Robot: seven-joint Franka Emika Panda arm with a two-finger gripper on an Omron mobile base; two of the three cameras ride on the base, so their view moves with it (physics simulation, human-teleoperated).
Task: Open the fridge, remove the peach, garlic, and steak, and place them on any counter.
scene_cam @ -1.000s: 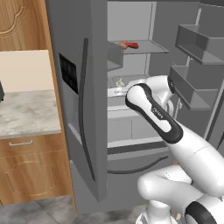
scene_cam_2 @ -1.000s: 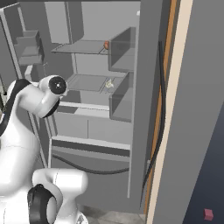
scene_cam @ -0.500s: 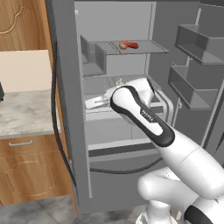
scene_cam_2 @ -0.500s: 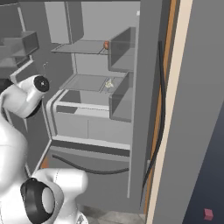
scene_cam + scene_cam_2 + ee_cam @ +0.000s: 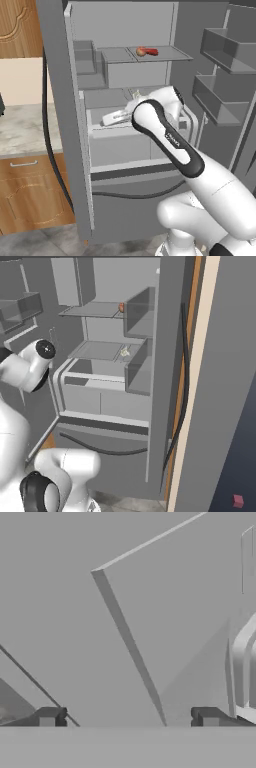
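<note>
The fridge (image 5: 125, 150) stands with both doors open; its left door (image 5: 60, 125) is swung wide, seen edge-on. On the top shelf the peach (image 5: 141, 51) lies beside the red steak (image 5: 152, 51); the peach (image 5: 121, 307) also peeks past a door bin. The pale garlic (image 5: 124, 352) rests on the middle shelf. My gripper (image 5: 107, 120) reaches left in front of the drawer below that shelf, under the garlic's level. In the hand view the gripper (image 5: 127, 718) is open, with nothing between its fingertips (image 5: 47, 717) and only grey fridge surfaces ahead. The counter is in view.
A marble top (image 5: 25, 130) over wooden handled cabinets (image 5: 30, 195) sits left of the open door. Door bins (image 5: 225, 50) jut from the right door. My wrist (image 5: 150, 117) blocks part of the middle shelf. A small red cube (image 5: 238, 500) lies on the floor.
The left fridge door has swung from half open, with its dispenser panel facing me, to wide open. My arm has swept left along with it, and the hand now points left inside the opening.
</note>
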